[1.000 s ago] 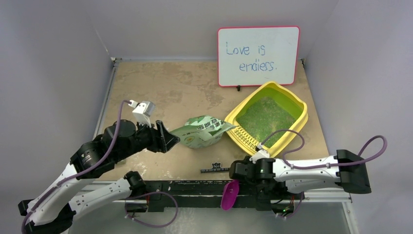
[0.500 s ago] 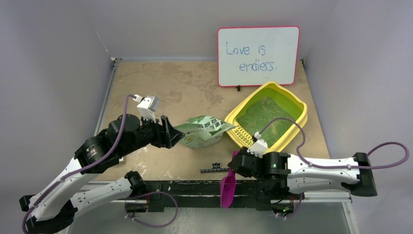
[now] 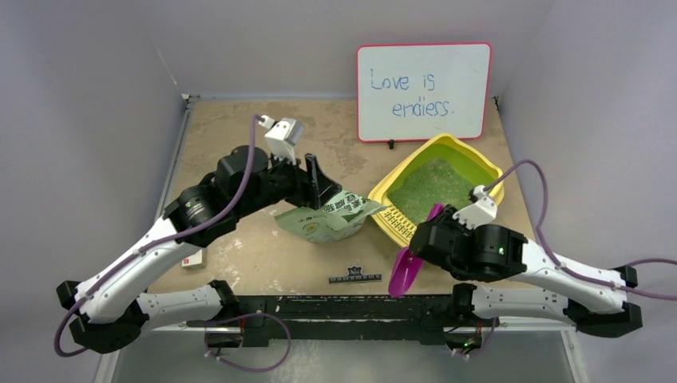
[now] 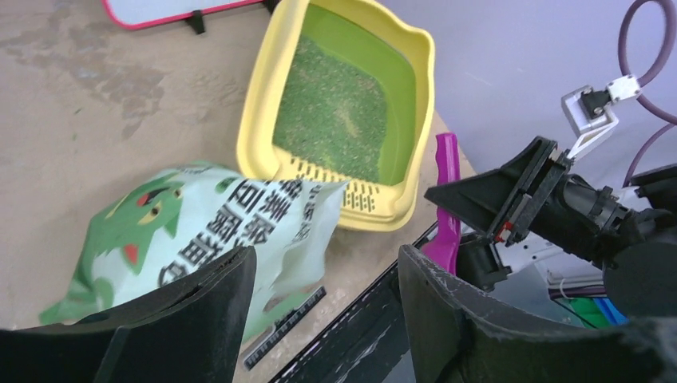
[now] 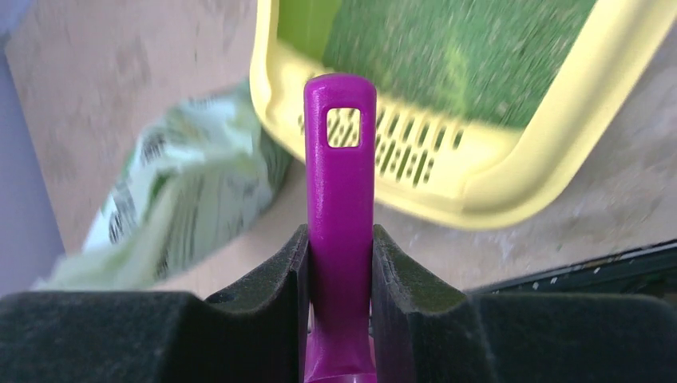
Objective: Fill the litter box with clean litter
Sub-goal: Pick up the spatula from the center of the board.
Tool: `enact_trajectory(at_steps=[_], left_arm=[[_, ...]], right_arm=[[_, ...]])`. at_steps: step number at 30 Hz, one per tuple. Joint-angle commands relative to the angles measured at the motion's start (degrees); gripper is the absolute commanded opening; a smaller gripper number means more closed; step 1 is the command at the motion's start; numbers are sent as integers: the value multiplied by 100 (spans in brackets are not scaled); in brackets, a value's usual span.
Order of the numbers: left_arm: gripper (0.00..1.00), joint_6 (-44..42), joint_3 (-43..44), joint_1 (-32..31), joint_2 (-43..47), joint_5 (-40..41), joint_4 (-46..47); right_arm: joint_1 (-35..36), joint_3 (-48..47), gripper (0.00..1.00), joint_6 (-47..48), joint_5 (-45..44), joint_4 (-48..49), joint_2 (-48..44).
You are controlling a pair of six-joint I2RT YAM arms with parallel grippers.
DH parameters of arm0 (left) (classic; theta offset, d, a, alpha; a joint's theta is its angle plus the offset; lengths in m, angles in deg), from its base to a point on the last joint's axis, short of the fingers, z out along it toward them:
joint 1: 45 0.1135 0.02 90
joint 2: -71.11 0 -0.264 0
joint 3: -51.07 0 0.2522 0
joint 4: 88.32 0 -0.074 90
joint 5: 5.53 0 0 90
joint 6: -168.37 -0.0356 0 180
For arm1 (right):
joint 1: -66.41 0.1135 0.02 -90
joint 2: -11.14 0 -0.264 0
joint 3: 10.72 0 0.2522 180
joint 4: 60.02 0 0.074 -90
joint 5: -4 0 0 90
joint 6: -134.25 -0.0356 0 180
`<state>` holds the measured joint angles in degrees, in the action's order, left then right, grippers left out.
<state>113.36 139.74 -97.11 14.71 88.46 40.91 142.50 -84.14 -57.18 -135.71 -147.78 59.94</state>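
Litter box (image 3: 401, 226) sits on the worktop (image 3: 263, 136) with its slotted end toward my bases, and clean litter (image 3: 435, 190) covers its floor. My right pincer (image 5: 339, 243) is clamped tight on the handle of a magenta scoop (image 5: 339, 183), just off the box's slotted end, the scoop's bowl pointing away from the box. My left pincer (image 4: 323, 255) gapes wide with nothing in it, over a pale green bag (image 3: 331, 217) lying just beside the box's slotted corner.
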Motion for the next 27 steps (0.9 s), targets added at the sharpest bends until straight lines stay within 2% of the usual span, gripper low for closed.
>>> enact_trajectory(at_steps=[1,7,10,14,16,20,27], left_arm=[[65,-281,569,17,-617,-566,839],[65,-287,606,2,-1081,-941,1548],[65,-301,690,4,-1323,-1059,1792],[65,-425,744,-8,-1625,-1140,2114],[65,-417,742,-30,-1779,-1242,2355],[64,-376,768,-203,-2159,-1346,2742],[62,-580,801,-572,-2552,-828,2882]], right_arm=[[-928,-965,0,778,-1177,-517,332],[-1758,-2176,0,1974,-1903,-346,1173],[-2501,-2461,0,3867,-1733,1005,1316],[-3199,-2449,0,5199,-1303,2561,1180],[-3463,-2487,0,5380,-1139,2913,1163],[-3685,-2758,0,5271,-1002,2981,1352],[-3760,-2938,0,4994,-1037,3085,1513]])
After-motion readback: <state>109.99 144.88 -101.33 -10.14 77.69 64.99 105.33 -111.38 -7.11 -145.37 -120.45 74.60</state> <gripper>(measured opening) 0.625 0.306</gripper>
